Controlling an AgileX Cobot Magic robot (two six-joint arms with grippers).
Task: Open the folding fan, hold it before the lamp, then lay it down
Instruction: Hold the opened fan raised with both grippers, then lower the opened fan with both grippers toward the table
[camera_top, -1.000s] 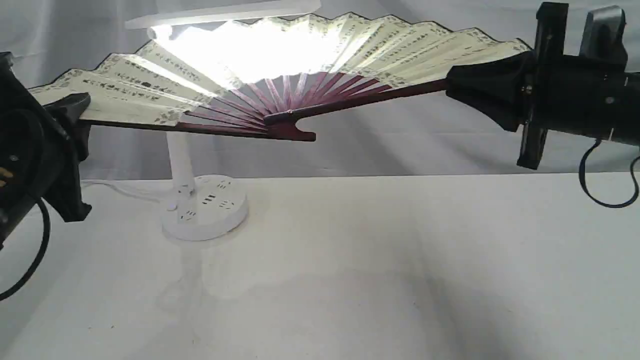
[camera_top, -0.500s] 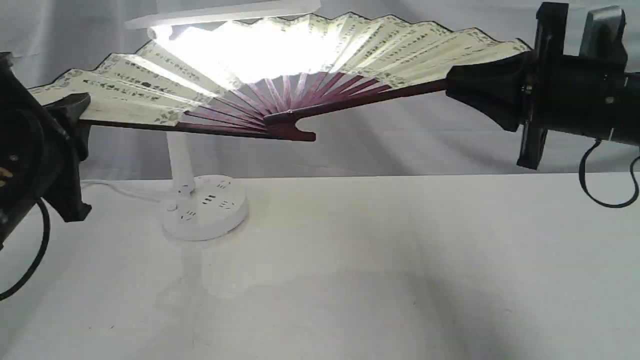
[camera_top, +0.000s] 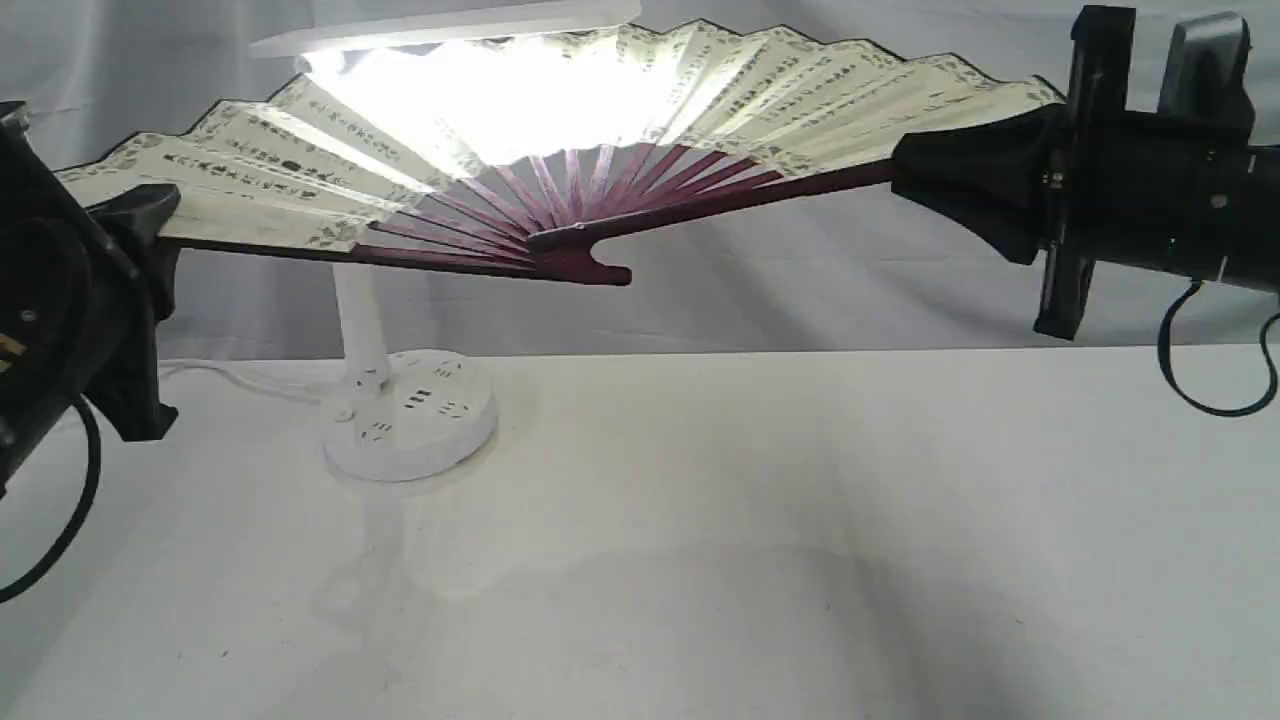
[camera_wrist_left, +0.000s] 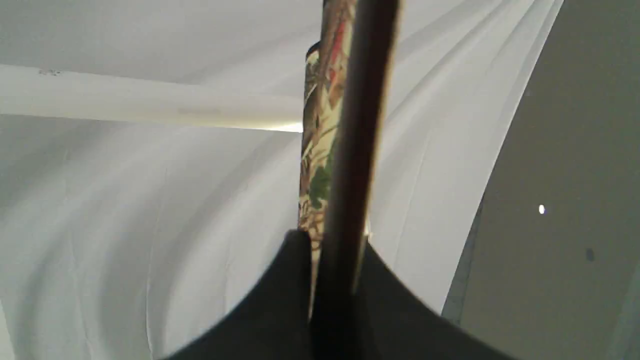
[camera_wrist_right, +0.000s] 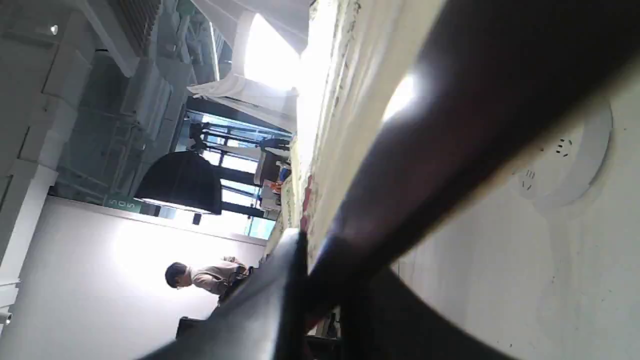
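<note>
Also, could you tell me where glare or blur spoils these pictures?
Exterior view: glare from the lamp washes out the middle pleats of the folding fan, and the calligraphy is lost there. Left wrist view: the fan's near edge is soft and out of focus. Right wrist view: its guard is a dark blur, with blown-out light beside it.

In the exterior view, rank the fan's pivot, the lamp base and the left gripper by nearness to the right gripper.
From the right gripper, shut on the folding fan:
1. fan pivot, mid-air, near the middle.
2. lamp base, on the table, left of middle.
3. left gripper, far left, on the fan's other end.
</note>
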